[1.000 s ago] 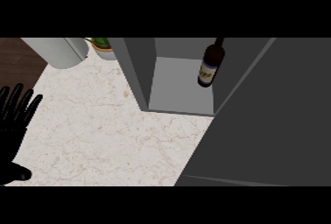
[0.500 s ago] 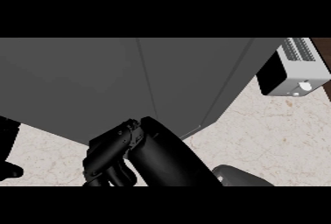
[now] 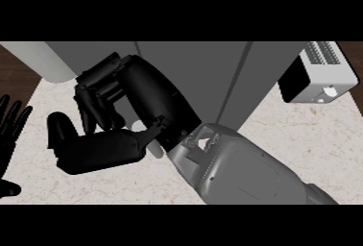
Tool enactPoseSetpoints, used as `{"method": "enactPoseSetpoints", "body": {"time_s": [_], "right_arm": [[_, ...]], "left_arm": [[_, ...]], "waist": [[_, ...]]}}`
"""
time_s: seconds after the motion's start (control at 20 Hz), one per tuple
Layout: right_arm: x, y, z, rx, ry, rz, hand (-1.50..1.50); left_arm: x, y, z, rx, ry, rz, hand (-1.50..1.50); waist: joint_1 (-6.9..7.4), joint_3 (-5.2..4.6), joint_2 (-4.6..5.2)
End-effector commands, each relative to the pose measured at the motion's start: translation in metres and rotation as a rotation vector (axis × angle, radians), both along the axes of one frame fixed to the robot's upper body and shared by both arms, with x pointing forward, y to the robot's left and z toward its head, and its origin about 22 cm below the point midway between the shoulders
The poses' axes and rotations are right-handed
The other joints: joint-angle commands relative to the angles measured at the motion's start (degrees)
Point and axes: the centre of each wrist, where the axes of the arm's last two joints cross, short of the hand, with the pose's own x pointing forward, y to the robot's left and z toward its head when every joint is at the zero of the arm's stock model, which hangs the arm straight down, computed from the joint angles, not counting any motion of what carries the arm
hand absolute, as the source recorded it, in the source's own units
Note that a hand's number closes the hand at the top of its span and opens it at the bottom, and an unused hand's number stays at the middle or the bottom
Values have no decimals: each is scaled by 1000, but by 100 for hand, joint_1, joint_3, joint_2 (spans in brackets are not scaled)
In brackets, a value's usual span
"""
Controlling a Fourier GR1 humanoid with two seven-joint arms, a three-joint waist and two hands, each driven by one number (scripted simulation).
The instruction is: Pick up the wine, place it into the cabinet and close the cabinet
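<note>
My right hand [image 3: 131, 108] lies against the cabinet [image 3: 191, 72] (fingers curled, gripping nothing); my left hand [image 3: 10, 127] rests open.

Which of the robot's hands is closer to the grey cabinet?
The right hand: it lies against the cabinet front. The left hand rests open at the view's left edge, well away from it.

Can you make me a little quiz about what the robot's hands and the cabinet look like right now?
1. True or false: the wine can be seen.
2. Which hand rests open at the view's left edge: A) left hand B) right hand?
3. What white appliance stands right of the cabinet?

Key: 1. False, no bottle shows. 2. A. 3. It looks like a slot toaster.
</note>
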Motion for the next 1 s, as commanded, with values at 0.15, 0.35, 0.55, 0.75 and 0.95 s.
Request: {"method": "enactPoseSetpoints", "body": {"time_s": [0.15, 0.35, 0.55, 0.75, 0.95], "right_arm": [[44, -19, -35, 34, 85, -70, 150], [66, -29, -43, -9, 62, -103, 150], [89, -30, -42, -32, 54, -115, 150], [101, -43, -54, -44, 43, -153, 150], [109, -64, -52, -62, 1, -159, 150]], "left_arm": [[14, -8, -3, 10, 1, 43, -150], [22, -12, -1, 1, 6, 20, -150], [10, -4, 2, -2, -2, -8, -150], [12, 4, 5, 1, -15, -7, -150], [12, 14, 13, 9, -18, -17, -150]], "waist": [[-92, 5, 6], [-110, 5, 5], [-39, 4, 11], [-1, 4, 26], [-11, 4, 28]]}}
